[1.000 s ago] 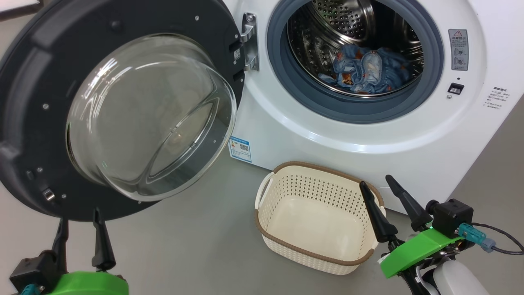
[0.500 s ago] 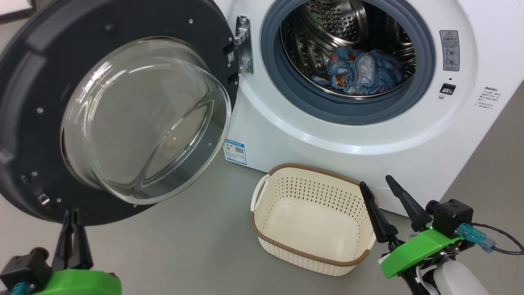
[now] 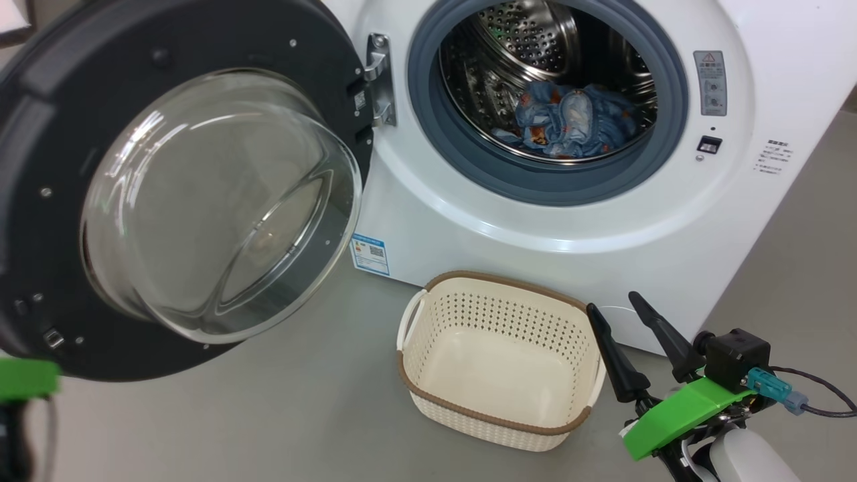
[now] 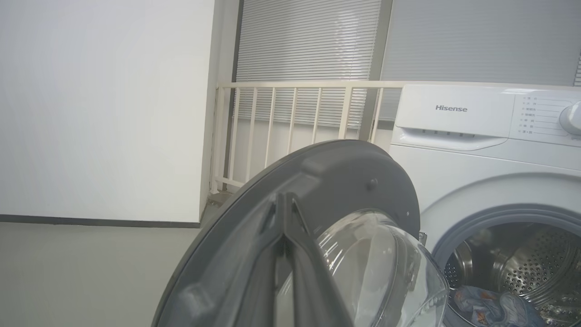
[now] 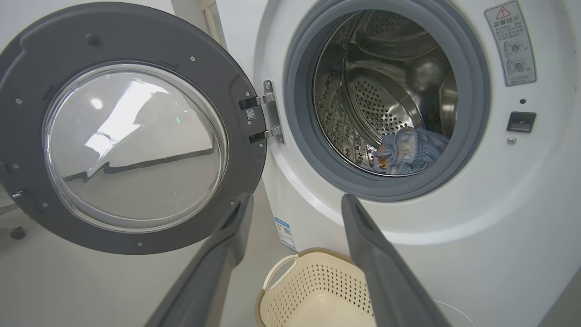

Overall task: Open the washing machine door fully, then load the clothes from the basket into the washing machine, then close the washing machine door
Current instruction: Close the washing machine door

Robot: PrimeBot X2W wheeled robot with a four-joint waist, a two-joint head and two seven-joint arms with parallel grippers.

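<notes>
Head view: the right claw [image 3: 612, 302] hangs with its fingers spread and nothing between them, just beside the basket [image 3: 495, 278]. The basket sits on the floor [image 3: 301, 402] before the washing machine [image 3: 535, 221]. In the left wrist view, the left claw [image 4: 283, 200] is pinched closed on nothing, in front of the washing machine door [image 4: 363, 172], which stands wide open. Farther back, the clothes [image 3: 569, 120] lie bunched in the drum [image 3: 509, 40].

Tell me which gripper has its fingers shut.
The left gripper: its fingers meet at the tips, while the right gripper shows a wide gap.
</notes>
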